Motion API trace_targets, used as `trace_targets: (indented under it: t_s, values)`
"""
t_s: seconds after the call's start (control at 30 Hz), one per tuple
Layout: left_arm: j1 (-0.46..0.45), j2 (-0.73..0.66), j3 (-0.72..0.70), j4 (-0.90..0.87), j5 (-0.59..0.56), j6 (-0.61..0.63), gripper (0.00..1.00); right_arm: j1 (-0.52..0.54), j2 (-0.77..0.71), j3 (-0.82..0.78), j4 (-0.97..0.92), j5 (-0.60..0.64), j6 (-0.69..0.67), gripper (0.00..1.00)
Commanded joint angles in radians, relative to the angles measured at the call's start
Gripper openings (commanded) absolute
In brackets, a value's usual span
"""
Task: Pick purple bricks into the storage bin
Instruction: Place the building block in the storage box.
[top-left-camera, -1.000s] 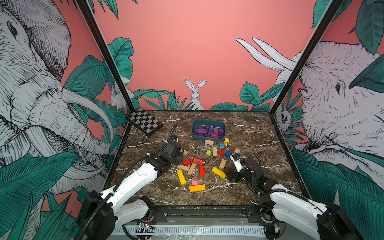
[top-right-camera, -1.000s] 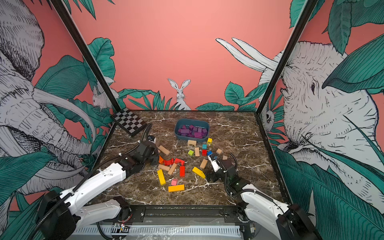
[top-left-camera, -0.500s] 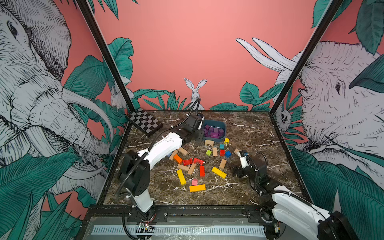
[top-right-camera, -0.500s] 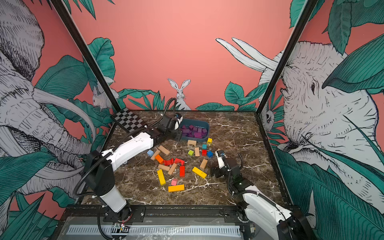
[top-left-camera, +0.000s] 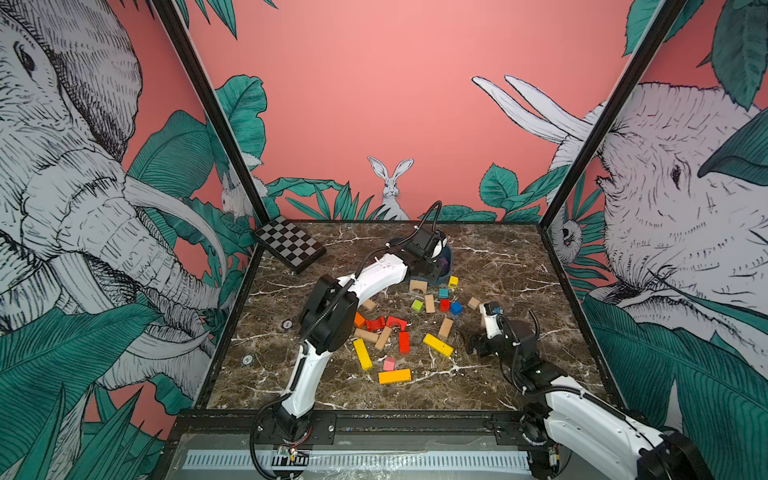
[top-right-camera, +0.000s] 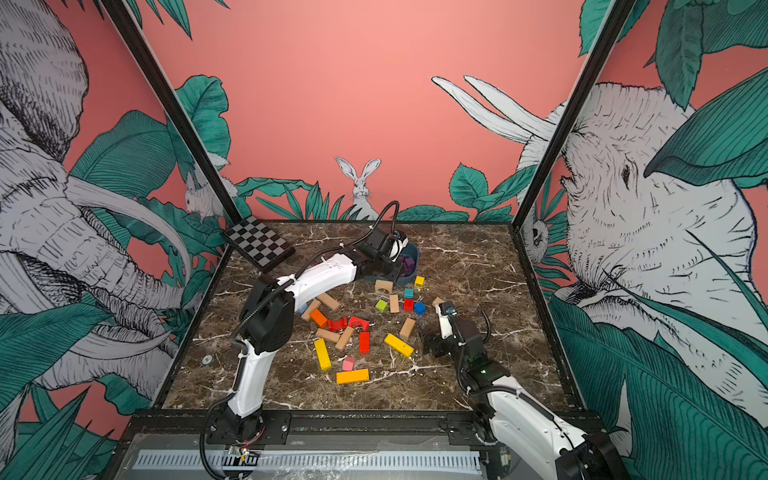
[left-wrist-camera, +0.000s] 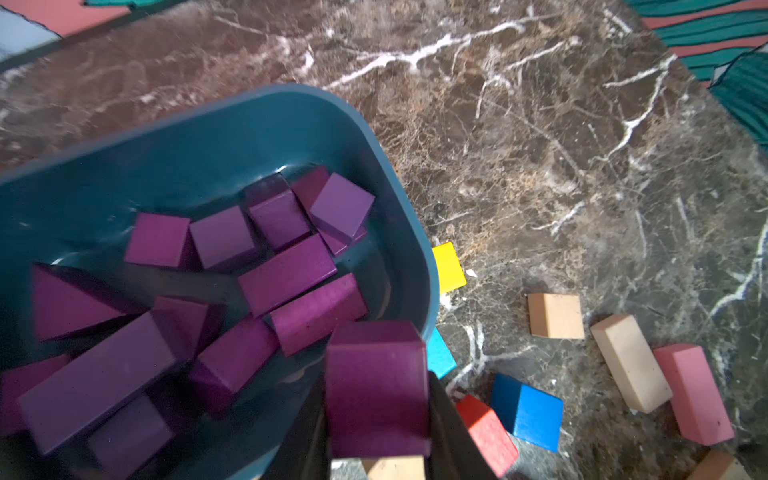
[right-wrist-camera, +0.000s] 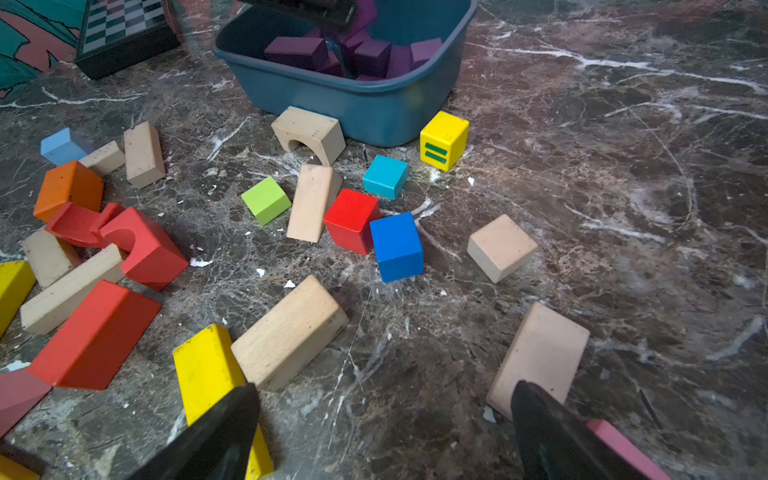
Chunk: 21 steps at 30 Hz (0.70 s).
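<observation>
On the counter (top-left-camera: 498, 257), midway along its far edge, the storage bin (left-wrist-camera: 208, 137) holds a heap of purple bricks (left-wrist-camera: 286, 274). My left pincer (left-wrist-camera: 376, 419) is clamped on another purple brick (left-wrist-camera: 376, 374) right above the bin's near rim, so releasing here could bounce it off the lip onto the counter. My right pincer (right-wrist-camera: 384, 399) hangs apart, empty, over the loose blocks (right-wrist-camera: 291, 332).

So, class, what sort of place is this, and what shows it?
Most likely a robot test booth: a left arm and a right arm bolted at a marble-look table, printed jungle walls closing it in, and toy blocks scattered beside a blue bin.
</observation>
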Motion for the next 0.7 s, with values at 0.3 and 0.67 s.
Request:
trace_targets:
  t_s: [0.3,0.67]
  values:
    - [-0.008,0.045,0.093,-0.043,0.024,0.006,0.25,-0.011,-0.010,0.000,0.031,-0.016,0.008,0.96]
    - [-0.007,0.057,0.091,-0.036,0.006,0.027,0.40,-0.013,-0.005,0.001,0.032,-0.021,0.007,0.96]
